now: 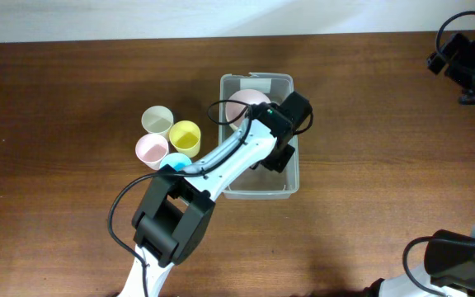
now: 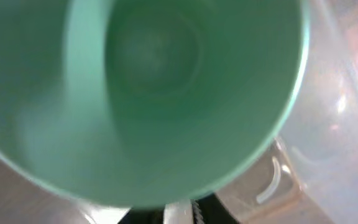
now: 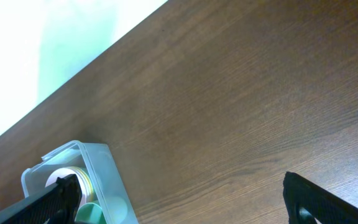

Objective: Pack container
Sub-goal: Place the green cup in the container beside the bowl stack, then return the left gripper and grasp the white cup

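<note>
The left gripper (image 1: 280,153) is hanging over the clear container (image 1: 293,172), which is sitting mid-table (image 1: 56,99) just right of 4 pastel cups (image 1: 185,137), with a pink bowl (image 1: 246,103) lying in its far end. A green cup (image 2: 148,93) is filling the left wrist view, and those jaws are parted only slightly, but I cannot tell whether they are gripping it. The right gripper (image 3: 182,194) is gaping wide and holding nothing.

Overhead, the left arm (image 1: 237,153) hides most of the inside of the container (image 1: 256,192) from us, and we see only a sliver of a blue cup (image 1: 176,162) beneath it. At the left wrist a blurred green cup (image 2: 154,93) overflows the frame, cut off at top and left.
</note>
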{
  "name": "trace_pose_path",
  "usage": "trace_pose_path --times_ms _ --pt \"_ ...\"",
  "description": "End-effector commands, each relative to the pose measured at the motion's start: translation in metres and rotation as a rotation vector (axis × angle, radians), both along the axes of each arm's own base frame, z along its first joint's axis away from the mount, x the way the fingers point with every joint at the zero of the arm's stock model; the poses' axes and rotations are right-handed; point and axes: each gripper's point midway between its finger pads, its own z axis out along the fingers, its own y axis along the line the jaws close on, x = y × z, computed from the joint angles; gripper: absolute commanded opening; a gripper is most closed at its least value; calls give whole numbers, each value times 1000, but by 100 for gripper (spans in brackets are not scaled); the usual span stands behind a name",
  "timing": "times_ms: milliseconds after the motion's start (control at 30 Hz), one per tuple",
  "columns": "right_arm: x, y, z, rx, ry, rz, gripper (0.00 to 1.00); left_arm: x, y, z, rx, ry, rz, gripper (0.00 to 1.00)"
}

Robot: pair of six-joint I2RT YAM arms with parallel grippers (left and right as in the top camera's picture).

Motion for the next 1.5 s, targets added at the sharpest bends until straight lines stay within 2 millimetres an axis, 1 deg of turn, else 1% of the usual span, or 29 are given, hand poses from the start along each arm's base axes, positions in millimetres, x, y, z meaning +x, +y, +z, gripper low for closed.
trace_pose_path --times_ms 0,67,100,167,233,267,333,367,433,467,500,567,600,700,767,833,967,1100,1167,1267,1367,1467 --pt "1 -1 -2 8 4 -7 99 -4 1 6 -4 16 8 15" --pt "1 -1 -2 7 4 -7 99 -4 4 17 -6 11 12 14" --pt "1 -1 -2 8 4 -7 99 -3 5 26 -13 3 15 15" --pt "1 -1 -2 8 4 -7 99 0 9 52 -35 -23 25 16" --pt "1 -1 -2 7 4 -7 99 7 19 79 -44 -68 74 24" --pt "1 -1 -2 8 4 -7 99 11 27 95 -46 -97 103 31" --pt "1 -1 -2 7 4 -7 99 19 45 120 -52 -144 148 45" --pt "1 -1 -2 8 4 -7 99 24 58 134 -63 -166 180 51" --pt "1 -1 -2 8 4 -7 99 32 81 148 -74 -185 241 57" --pt "1 -1 -2 8 4 -7 99 40 110 155 -72 -188 324 60" --pt "1 -1 -2 7 4 -7 99 45 128 155 -64 -182 370 61" --pt "1 -1 -2 8 4 -7 99 54 164 153 -52 -163 460 63" --pt "1 -1 -2 7 4 -7 99 60 180 148 -53 -148 503 63" --pt "1 -1 -2 7 4 -7 99 74 219 137 -80 -111 608 63" --pt "1 -1 -2 7 4 -7 99 85 243 125 -92 -89 673 62" --pt "1 -1 -2 8 4 -7 99 92 260 113 -112 -62 719 62" --pt "1 -1 -2 7 4 -7 99 105 287 86 -124 -24 787 61" --pt "1 -1 -2 8 4 -7 99 114 306 60 -115 3 831 61" --pt "1 -1 -2 8 4 -7 99 116 311 47 -117 26 845 60" --pt "1 -1 -2 8 4 -7 99 120 306 27 -158 75 803 58" --pt "1 -1 -2 7 4 -7 99 121 301 8 -174 117 798 56" --pt "1 -1 -2 8 4 -7 99 120 299 -4 -175 147 796 54"
